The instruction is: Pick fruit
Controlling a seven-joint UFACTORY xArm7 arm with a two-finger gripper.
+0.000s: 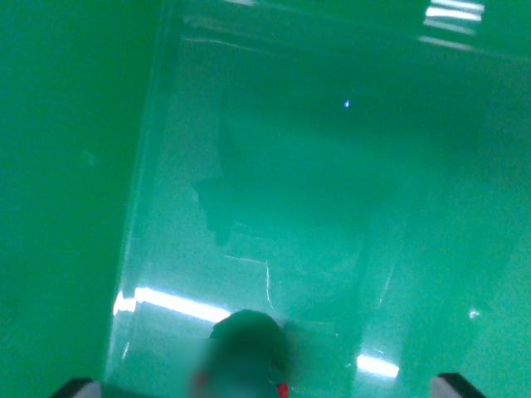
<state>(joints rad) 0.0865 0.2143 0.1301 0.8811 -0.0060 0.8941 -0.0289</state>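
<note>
Only the two dark fingertips of my gripper [265, 388] show, in the bottom corners of the wrist view. One fingertip [76, 386] is at the left and the other at the right, far apart, so it stands open. Between them, close to the lens, sits a blurred dark rounded object [245, 348] with a bit of red at its lower edge. I cannot tell whether it is a fruit, and neither fingertip touches it. Below me lies a clear plastic container [141, 207] on a green surface [58, 166].
The container's see-through wall runs down the wrist view's left, and its far rim [332, 41] crosses the top. Bright light reflections streak its floor [174, 303] and the top right corner. Green surface shows on its left; on the right it runs out of view.
</note>
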